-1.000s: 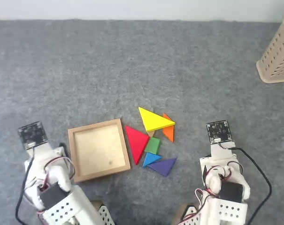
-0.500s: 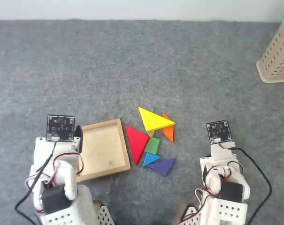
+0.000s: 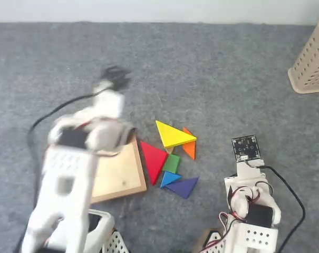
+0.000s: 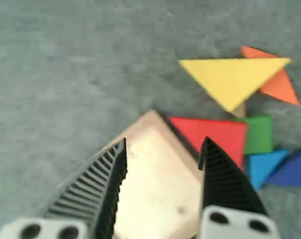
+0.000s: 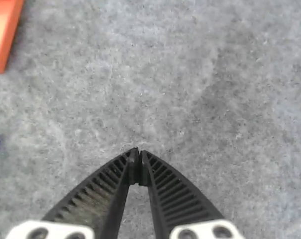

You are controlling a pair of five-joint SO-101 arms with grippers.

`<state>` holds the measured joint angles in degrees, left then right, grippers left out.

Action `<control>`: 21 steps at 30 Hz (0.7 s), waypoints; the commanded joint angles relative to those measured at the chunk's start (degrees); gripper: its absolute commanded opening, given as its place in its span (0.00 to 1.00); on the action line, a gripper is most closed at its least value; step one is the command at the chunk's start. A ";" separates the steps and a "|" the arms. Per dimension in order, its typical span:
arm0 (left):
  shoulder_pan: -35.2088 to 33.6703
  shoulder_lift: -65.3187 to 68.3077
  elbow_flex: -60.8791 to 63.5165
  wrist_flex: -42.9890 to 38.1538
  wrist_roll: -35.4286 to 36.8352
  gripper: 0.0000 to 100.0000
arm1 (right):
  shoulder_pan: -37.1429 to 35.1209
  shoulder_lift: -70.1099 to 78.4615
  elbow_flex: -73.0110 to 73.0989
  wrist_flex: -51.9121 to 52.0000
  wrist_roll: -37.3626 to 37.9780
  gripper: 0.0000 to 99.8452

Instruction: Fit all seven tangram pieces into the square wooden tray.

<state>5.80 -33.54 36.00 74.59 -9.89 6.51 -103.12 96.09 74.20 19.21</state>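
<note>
Left arm has swung forward over the tray; nothing packed yet.
Left pincer spread, empty, above wooden tray, lower left of centre. Tangram pieces loose on the surface just right of it. Right pincer pressed together, idle.

My left arm has come up out of its folded rest beside the tray and swung forward. A second ago it sat low at the tray's left. Half a second ago its wrist was over the left rim. Now it stretches across the tray's left half, with the left gripper above the corner by the red triangle.
</note>
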 commanded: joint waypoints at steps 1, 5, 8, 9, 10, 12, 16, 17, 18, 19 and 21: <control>9.76 15.21 -6.64 -3.87 5.27 0.23 | 0.66 -0.84 0.35 -0.75 0.70 0.01; 9.93 22.51 -6.73 -9.49 9.85 0.23 | 0.66 -0.84 0.35 -0.75 0.70 0.01; 10.29 25.32 -6.02 -9.58 10.99 0.24 | 0.66 -0.84 0.35 -0.75 0.70 0.01; 10.37 25.67 -5.41 -9.58 11.52 0.25 | 0.66 -0.84 0.35 -0.75 0.70 0.01; 10.37 25.85 -4.62 -9.85 11.69 0.27 | 0.66 -0.84 0.35 -0.75 0.70 0.01; 11.08 26.20 -2.95 -10.37 11.69 0.32 | 0.66 -0.84 0.35 -0.75 0.70 0.01; 15.65 26.37 1.80 -13.80 11.52 0.35 | 0.66 -0.84 0.35 -0.75 0.70 0.01; 16.53 26.37 2.51 -13.98 11.43 0.35 | 0.66 -0.84 0.35 -0.75 0.70 0.01; 16.88 26.37 3.03 -13.98 11.34 0.35 | 0.66 -0.84 0.35 -0.75 0.70 0.01; 16.70 26.37 3.21 -13.98 10.55 0.35 | 0.66 -0.84 0.35 -0.75 0.70 0.01; 15.82 26.37 3.47 -13.71 8.26 0.35 | 0.66 -0.84 0.35 -0.75 0.70 0.01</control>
<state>21.89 -6.73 39.16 61.93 0.92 6.51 -103.12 96.09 74.20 19.21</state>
